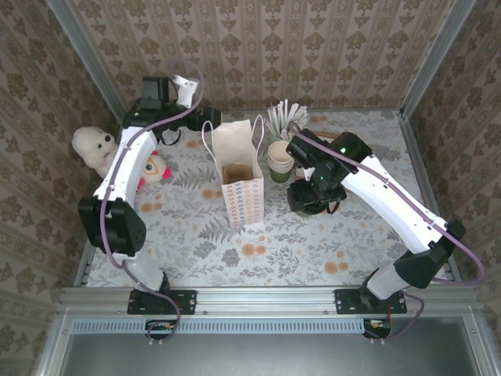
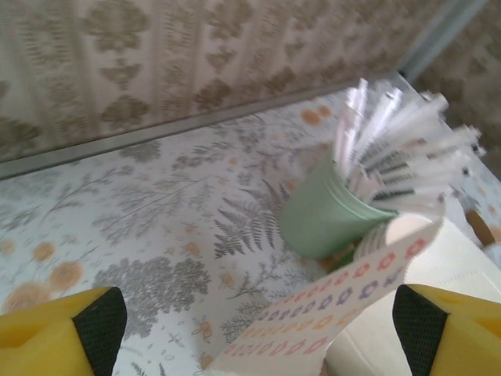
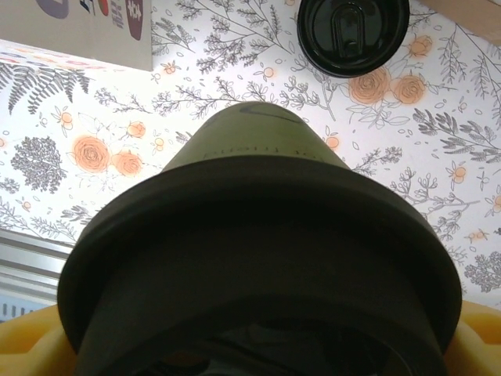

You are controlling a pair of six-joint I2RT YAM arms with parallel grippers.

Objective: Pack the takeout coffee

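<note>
While the left tool [image 2: 254, 329] stands released, the right tool [image 3: 254, 345] grasps the small olive-green, black-lidded paper cup [image 3: 250, 149], probably light and crushable, best held at its stiff rim.

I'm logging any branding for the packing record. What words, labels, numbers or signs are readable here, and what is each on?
No text here reads clearly enough to quote.
Paper bag: rows of small coloured motifs, no legible words.
Loose black lid: raised markings, too blurred to read.
Wrapped straws: dark marks, too blurred to read.
Takeout coffee cup: no legible print.
</note>
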